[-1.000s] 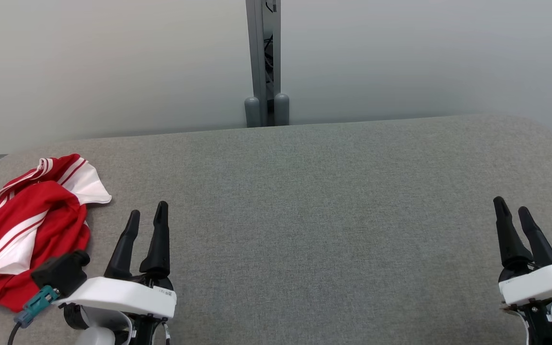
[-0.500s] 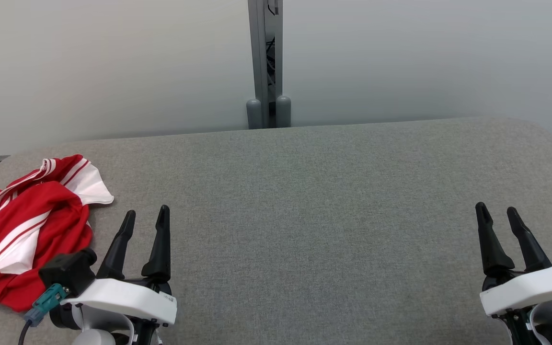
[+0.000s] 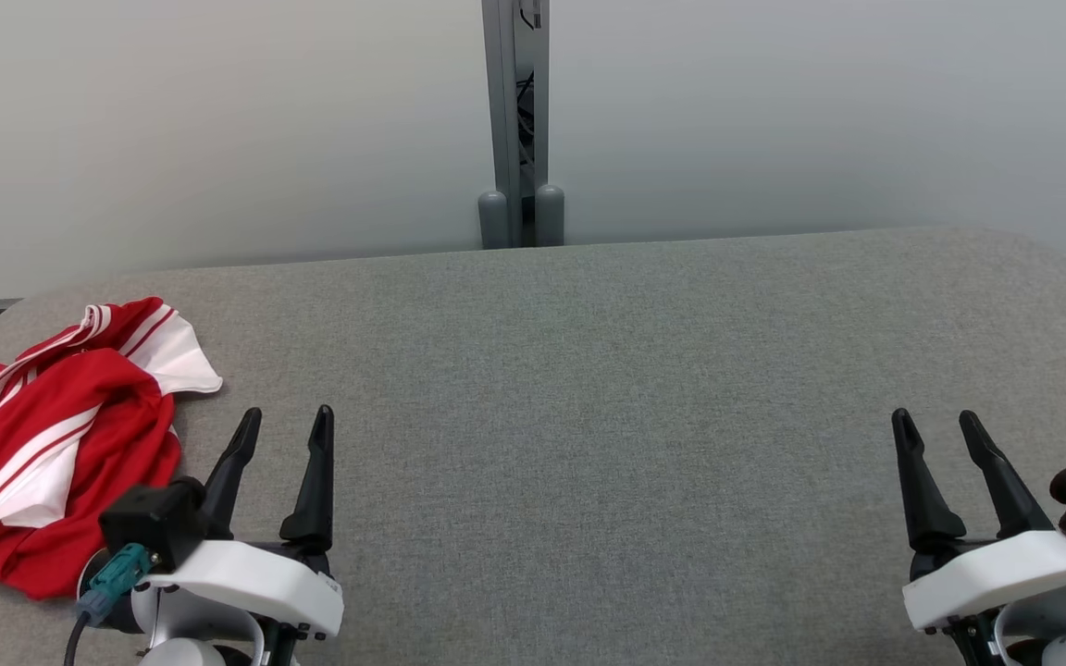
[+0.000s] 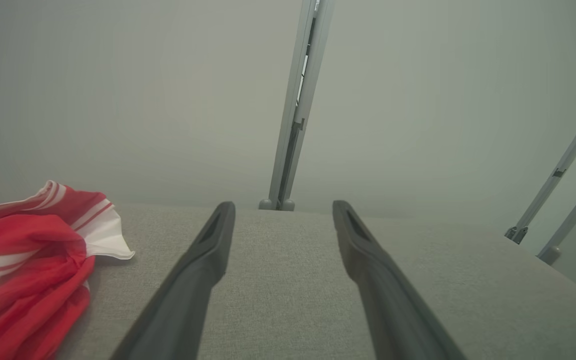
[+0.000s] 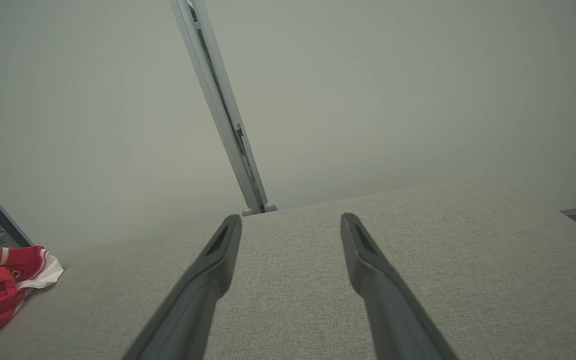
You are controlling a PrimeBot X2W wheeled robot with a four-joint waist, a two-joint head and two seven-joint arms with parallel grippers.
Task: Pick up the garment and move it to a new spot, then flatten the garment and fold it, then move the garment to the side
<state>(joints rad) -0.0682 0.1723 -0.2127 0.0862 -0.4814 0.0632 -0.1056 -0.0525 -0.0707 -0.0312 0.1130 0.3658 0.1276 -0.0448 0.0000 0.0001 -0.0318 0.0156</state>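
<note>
The garment [image 3: 52, 435] is red with white stripes and lies crumpled at the far left edge of the grey padded table [image 3: 588, 370]. It also appears as the garment [image 4: 23, 260] at the left of the left wrist view and the garment [image 5: 3, 280] at the lower left of the right wrist view. My left gripper [image 3: 285, 421] hovers open just right of the garment, with nothing between its fingers. Over the table's right side my right gripper [image 3: 938, 425] stands open and empty, far from the garment.
A pale wall [image 3: 218, 120] runs behind the table, split by a grey metal post [image 3: 516, 120] with two rounded feet at the table's back edge. More slanted grey posts [image 4: 563, 170] stand off the table's right side.
Both grippers have drawn back toward the bottom of the head view, and the right one has shifted left. The garment lies as before, and both grippers stay open.
</note>
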